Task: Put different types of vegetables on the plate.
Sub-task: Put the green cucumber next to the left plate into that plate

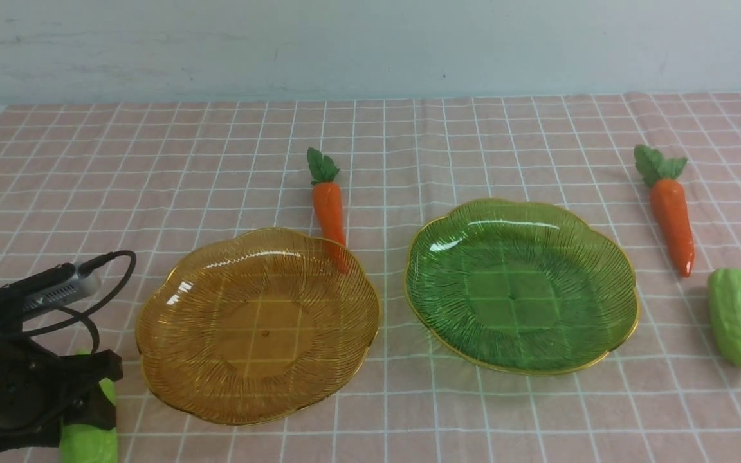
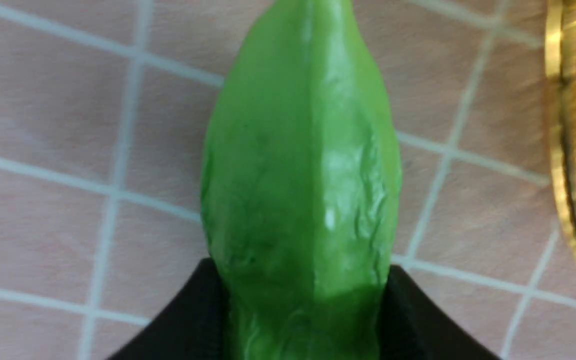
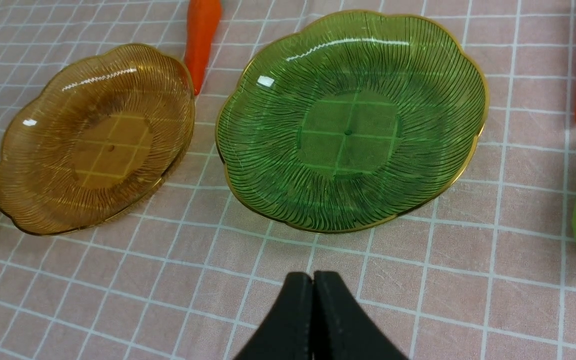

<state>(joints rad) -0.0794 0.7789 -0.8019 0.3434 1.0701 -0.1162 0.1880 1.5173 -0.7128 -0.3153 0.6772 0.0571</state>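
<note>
Left arm low, right fingers shut

Left fingers (image 2: 200, 305) straddle a green gourd at the desk's near-left; right fingers (image 3: 293, 310) meet.

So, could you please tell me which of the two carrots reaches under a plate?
The left carrot: its tip shows through the amber plate, while the right carrot lies wholly clear of both plates.

the light is even and fairly bright. small white glints sit on the amber plate (image 1: 265, 386) and the green plate (image 1: 512, 347), with a curved streak of glare along each. shadows are soft. the front view looks mostly sharp; in the left wrist view, the nearest dark fingertips (image 2: 193, 310) are blurred.
</note>
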